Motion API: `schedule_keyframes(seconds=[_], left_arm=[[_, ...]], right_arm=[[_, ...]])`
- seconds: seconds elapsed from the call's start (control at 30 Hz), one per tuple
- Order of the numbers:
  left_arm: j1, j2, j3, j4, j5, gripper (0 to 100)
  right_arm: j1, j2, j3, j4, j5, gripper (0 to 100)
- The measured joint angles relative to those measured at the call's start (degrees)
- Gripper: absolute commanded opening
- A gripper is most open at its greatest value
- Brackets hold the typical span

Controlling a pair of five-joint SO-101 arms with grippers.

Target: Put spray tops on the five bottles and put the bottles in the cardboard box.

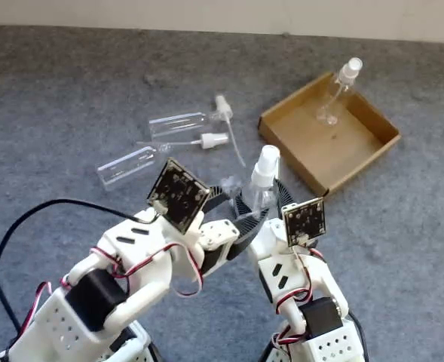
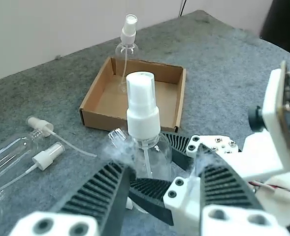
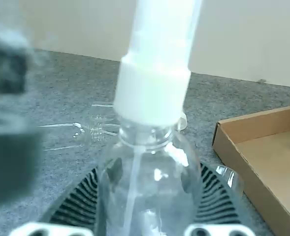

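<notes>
The table (image 1: 63,90) is covered with a grey cloth like felt, a little mottled. Behind its far edge stands a pale wall (image 1: 206,11). In the left wrist view 1 thin dark cord (image 2: 183,7) hangs down this wall, and a dark shape (image 2: 284,22) stands beyond the table's edge; what it is I cannot tell.

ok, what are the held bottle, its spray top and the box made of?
Bottle: clear and glossy, plastic or glass, can't tell; dip tube shows through. Spray top: opaque white, smooth, likely plastic. Box: matte brown, thin walls, looks like cardboard.
</notes>
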Motion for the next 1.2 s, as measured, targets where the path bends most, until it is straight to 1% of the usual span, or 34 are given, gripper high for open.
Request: schedule_keyframes(seconds=[0.13,0.3,0.4,0.57,0.6,0.67,0.73,0.77,0.87,1.03,1.2], left_arm=[[0.0,-4.9,0.0,3.5,-0.4,17],[-0.4,-13.7,0.0,9.6,-5.1,17],[-4.6,-19.2,0.0,12.8,-5.1,17],[-12.2,-24.6,-0.1,17.7,-5.1,16],[-12.8,-25.2,-0.1,18.7,-5.1,15],[-13.2,-26.3,-0.1,20.8,-5.1,9],[-13.5,-27.6,-0.1,22.9,-5.1,0],[-13.5,-28.4,-0.1,23.6,-5.1,0],[-13.5,-31.6,-0.1,24.6,-5.1,5],[-13.5,-34.1,0.3,25.8,-5.1,6],[-13.5,-34.3,5.6,25.8,-5.1,6]], right_arm=[[-0.1,0.0,0.0,0.0,0.0,9.2],[-0.1,0.0,0.0,0.0,0.0,9.2],[-0.1,0.0,0.0,0.0,0.0,9.2],[-0.1,0.0,0.0,0.0,0.0,9.2],[-0.1,0.0,0.0,0.0,0.0,9.2],[0.3,0.0,0.0,0.0,0.0,9.2],[2.0,0.0,0.0,0.0,0.0,9.2],[3.3,0.0,0.0,0.0,0.0,9.2],[6.9,0.0,0.0,0.0,0.0,9.2],[10.2,0.0,-0.3,0.0,0.0,9.2],[13.4,0.0,-4.0,0.2,0.0,9.2]])
